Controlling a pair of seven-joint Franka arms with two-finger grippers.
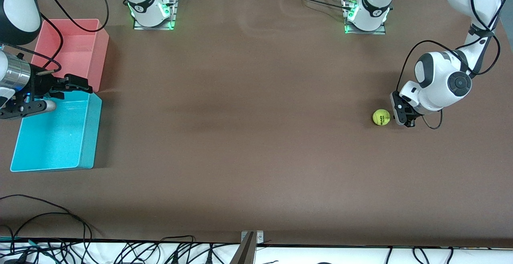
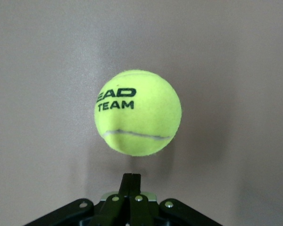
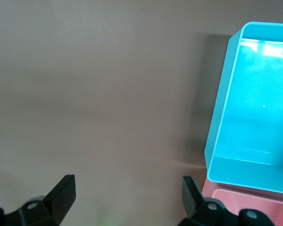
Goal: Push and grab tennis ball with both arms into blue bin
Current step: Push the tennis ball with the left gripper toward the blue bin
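Observation:
The tennis ball [image 1: 381,117] lies on the brown table toward the left arm's end, with black lettering showing. My left gripper [image 1: 405,116] is shut and empty, low at the table right beside the ball, on the side toward the left arm's end. In the left wrist view the ball [image 2: 137,113] sits just ahead of the closed fingertips [image 2: 131,180], with a small gap. The blue bin [image 1: 90,136] stands at the right arm's end. My right gripper [image 1: 70,95] is open and empty, over the bin's edge next to the pink bin. It also shows in the right wrist view [image 3: 127,190], beside the blue bin [image 3: 221,108].
A pink bin [image 1: 100,55] stands against the blue bin, farther from the front camera, and it also shows in the right wrist view [image 3: 254,207]. A wide stretch of bare table lies between the ball and the bins. Cables lie along the table's front edge [image 1: 120,248].

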